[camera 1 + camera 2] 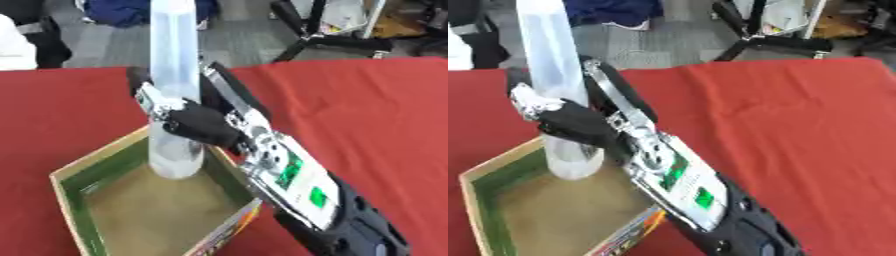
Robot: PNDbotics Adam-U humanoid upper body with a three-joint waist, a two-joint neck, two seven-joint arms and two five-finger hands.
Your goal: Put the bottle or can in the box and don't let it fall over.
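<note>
Red cloth point(385, 100) over the table, grey floor and tripod legs beyond. Open cardboard box point(79, 185), green inside, near the front edge. Tall clear bottle point(175, 75) upright, base still well above the box floor. Right hand point(197, 122) reaching in from the lower right, fingers and thumb curled round the bottle's middle. Left hand out of view. Step in hand, by the look of it: the placing. Next: base flat on the box floor, fingers opened slowly, hand drawn straight back without nudging so tall and tippy a thing.
</note>
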